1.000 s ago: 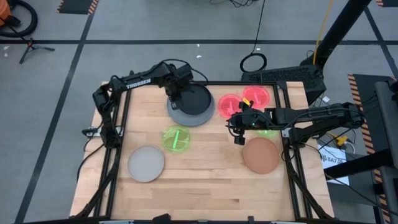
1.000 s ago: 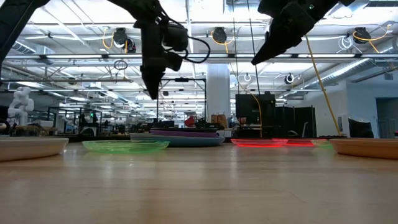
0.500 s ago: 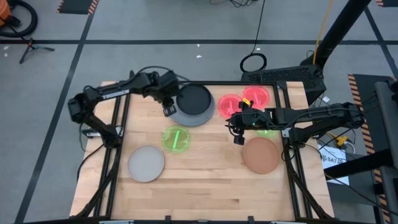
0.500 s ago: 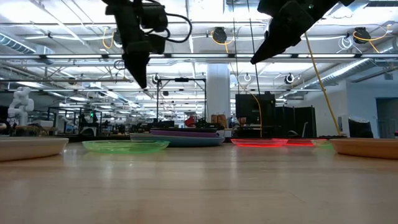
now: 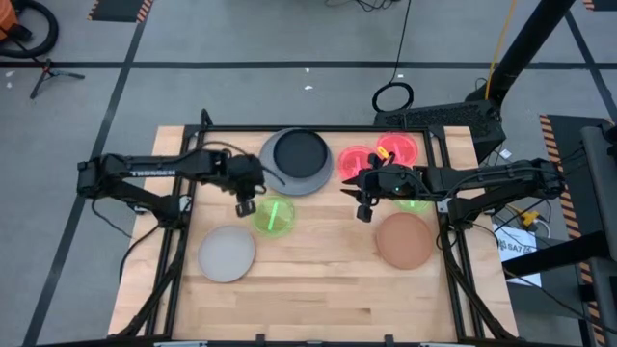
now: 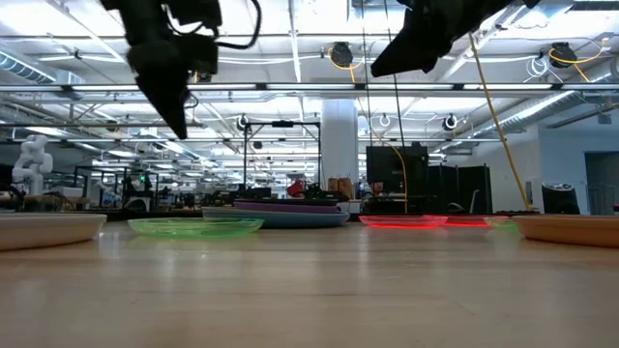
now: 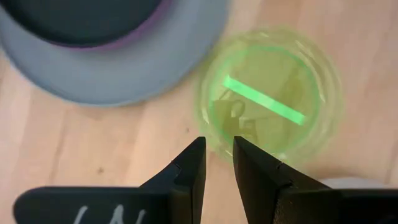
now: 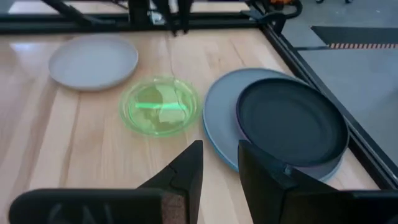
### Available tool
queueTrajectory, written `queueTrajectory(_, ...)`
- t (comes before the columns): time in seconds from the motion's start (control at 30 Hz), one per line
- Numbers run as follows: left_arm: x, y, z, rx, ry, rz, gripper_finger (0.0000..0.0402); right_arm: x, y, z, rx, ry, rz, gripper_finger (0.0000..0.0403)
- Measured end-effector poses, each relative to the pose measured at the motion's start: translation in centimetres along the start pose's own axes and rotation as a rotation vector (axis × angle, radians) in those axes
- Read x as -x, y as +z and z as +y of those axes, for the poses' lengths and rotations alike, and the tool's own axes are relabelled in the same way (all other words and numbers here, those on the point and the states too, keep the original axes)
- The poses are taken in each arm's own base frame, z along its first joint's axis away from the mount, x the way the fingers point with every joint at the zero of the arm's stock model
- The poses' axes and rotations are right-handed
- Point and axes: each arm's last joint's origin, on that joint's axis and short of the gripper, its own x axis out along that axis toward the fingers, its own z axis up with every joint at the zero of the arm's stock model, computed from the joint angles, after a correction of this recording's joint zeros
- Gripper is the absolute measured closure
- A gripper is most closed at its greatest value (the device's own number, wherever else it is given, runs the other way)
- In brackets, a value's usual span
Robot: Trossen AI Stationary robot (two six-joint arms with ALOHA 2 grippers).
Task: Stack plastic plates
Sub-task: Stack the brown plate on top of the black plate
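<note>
A black plate [image 5: 299, 152] lies on a purple plate [image 7: 152, 36], which lies on the large grey plate [image 5: 281, 181] at the table's far middle. A translucent green plate [image 5: 273, 214] lies flat in front of that stack. My left gripper [image 5: 246, 205] hovers above the table at the green plate's left rim [image 7: 208, 115], fingers a narrow gap apart, holding nothing. My right gripper [image 5: 363, 212] hangs in the air right of centre, also narrowly open and empty. Two pink-red plates [image 5: 359, 162] [image 5: 397, 147] lie at the far right.
A pale grey plate [image 5: 228, 253] lies near the left front and a brown plate [image 5: 405, 239] at the right. Another green plate [image 5: 415, 202] shows partly under the right arm. Bare wood [image 5: 318, 260] spans the near middle. A black frame rail [image 5: 318, 129] borders the table.
My left gripper has drawn away from the black plate on the stack, swinging toward the table's left and near side, and now hangs beside the green plate. The black plate has stayed on the stack. My right gripper has shifted only slightly.
</note>
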Motion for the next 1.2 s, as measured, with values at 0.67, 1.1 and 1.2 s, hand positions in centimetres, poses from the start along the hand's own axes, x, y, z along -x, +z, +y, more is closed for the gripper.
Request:
queueTrajectory(0.67, 0.2, -5.4, -6.9, -0.095, -0.056, 0.007, 0.0314, 0.6, 2.6, 0.0, 0.031, 0.002, -0.157, 0.031)
queueTrajectory(1.1, 0.5, -5.7, -7.4, -0.312, 0.225, -0.096, 0.0314, -1.5, 2.8, 1.0, -0.064, 0.171, -0.189, 0.031)
queueTrajectory(1.2, 0.7, -5.6, -7.1, -0.339, 0.341, -0.13, 0.0314, -2.8, 2.5, 1.5, -0.1, 0.192, -0.174, 0.031)
